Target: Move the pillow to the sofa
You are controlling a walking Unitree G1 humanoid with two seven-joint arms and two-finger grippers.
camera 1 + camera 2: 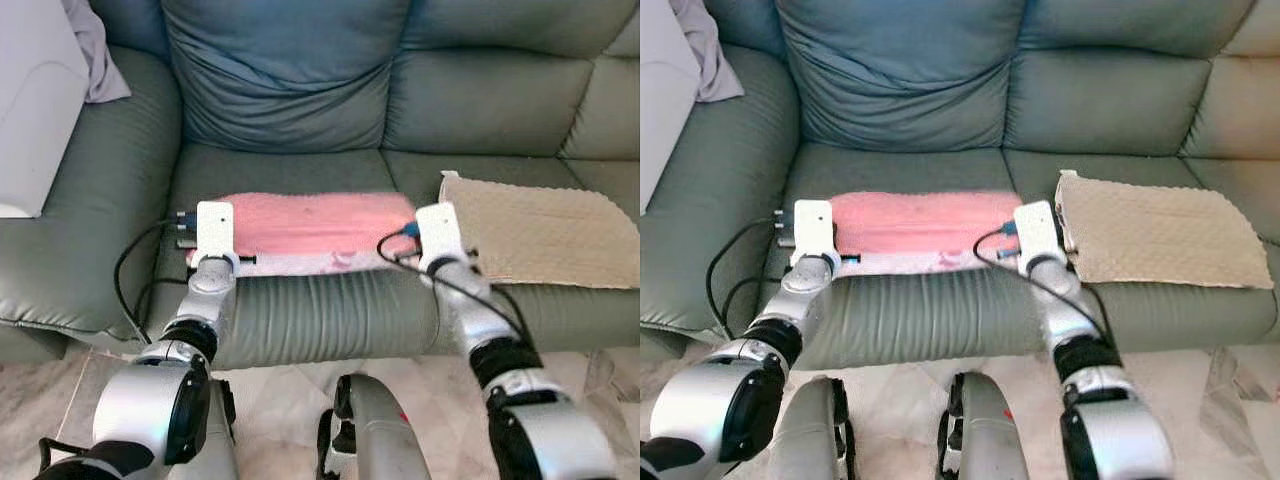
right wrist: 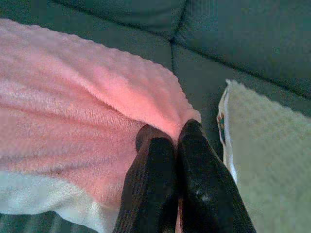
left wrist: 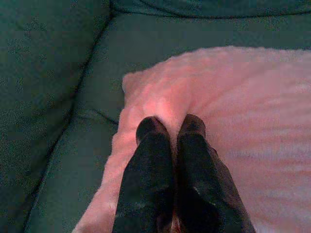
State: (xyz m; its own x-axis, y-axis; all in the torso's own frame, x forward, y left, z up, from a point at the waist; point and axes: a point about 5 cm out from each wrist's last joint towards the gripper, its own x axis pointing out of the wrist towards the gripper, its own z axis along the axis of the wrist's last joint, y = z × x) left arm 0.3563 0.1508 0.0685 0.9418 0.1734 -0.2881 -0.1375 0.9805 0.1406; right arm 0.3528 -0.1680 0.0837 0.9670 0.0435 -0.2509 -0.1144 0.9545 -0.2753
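Pillow (image 1: pixel 310 225) flat on sofa (image 1: pixel 300 310) seat; left gripper (image 3: pixel 171 127) and right gripper (image 2: pixel 170 133) pinch its 2 ends, keeping it level.

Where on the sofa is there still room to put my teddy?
Bare seat lies behind the pink pillow, below the blue back cushion, and behind the beige pillow. The front is crowded: both pillows, left gripper, right gripper.
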